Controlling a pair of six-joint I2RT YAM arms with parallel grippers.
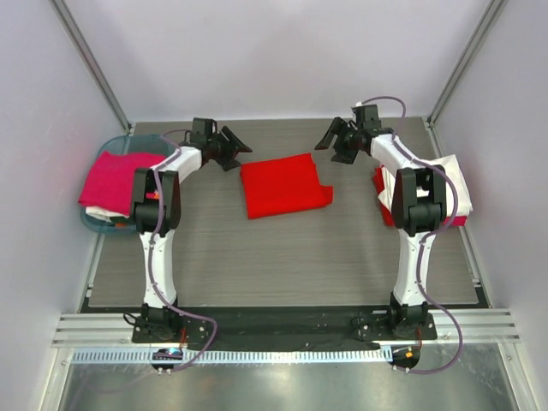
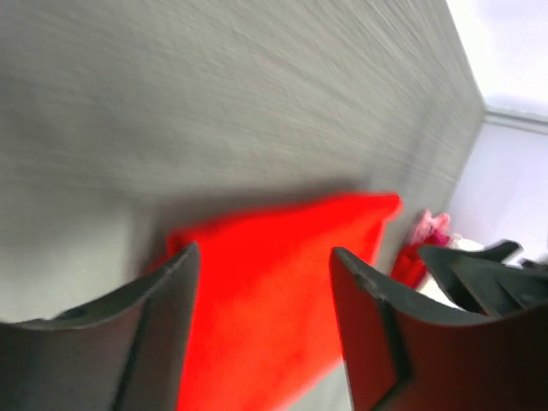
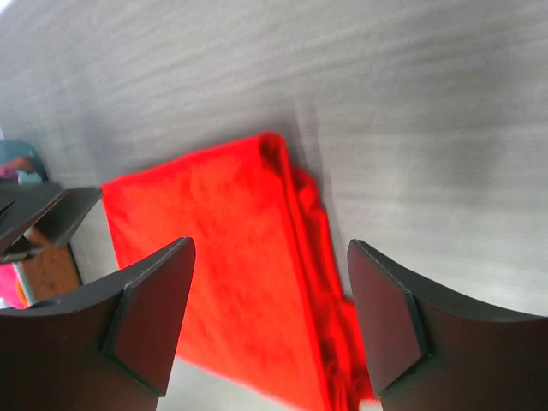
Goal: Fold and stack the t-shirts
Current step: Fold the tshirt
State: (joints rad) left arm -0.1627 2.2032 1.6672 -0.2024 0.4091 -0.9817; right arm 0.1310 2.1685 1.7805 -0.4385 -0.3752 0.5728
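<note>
A bright red t-shirt [image 1: 282, 187] lies folded flat on the grey table [image 1: 282, 257], between the two grippers. My left gripper [image 1: 243, 149] hovers open just past the shirt's far left corner, nothing between its fingers. My right gripper [image 1: 329, 144] hovers open off the far right corner, also empty. The left wrist view shows the red t-shirt [image 2: 282, 282] below the open gripper [image 2: 265, 253]. The right wrist view shows the same t-shirt [image 3: 231, 257] under the open gripper [image 3: 270, 248]. A magenta t-shirt [image 1: 116, 175] drapes over the basket at left.
A teal basket [image 1: 96, 221] stands at the table's left edge, with white cloth under the magenta shirt. At the right edge lies a pile of white, red and pink cloth [image 1: 452, 175], partly behind my right arm. Light walls close in the table's far and side edges.
</note>
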